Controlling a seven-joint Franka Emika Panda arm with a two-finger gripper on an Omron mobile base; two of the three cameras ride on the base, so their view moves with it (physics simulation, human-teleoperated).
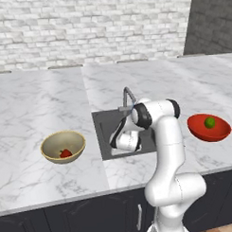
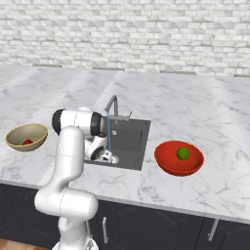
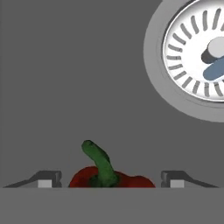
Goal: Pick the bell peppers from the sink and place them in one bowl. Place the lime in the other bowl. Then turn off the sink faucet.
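The tan bowl (image 1: 63,146) sits on the marble counter (image 1: 37,106) left of the sink (image 1: 103,123) and holds one red pepper (image 1: 65,153), lying low against its near wall; the right base view shows the same pepper (image 2: 27,142) inside the same bowl (image 2: 27,136). The red bowl (image 1: 209,127) stands on the counter right of the sink, with the lime (image 1: 210,122) resting near its middle.

The second pepper (image 3: 111,177) lies on the dark sink floor (image 3: 65,78), its green stem (image 3: 99,161) curving up. It sits squarely between the two fingertips (image 3: 46,179) of the gripper (image 3: 109,180), which stand spread on either side of it with a gap showing at each flank; whether they touch it cannot be told. The round metal drain (image 3: 197,52) lies well apart from the pepper.

The arm (image 1: 161,149) bends down into the basin. A thin blue stream (image 2: 108,136) falls from the faucet (image 2: 113,105) into the sink.
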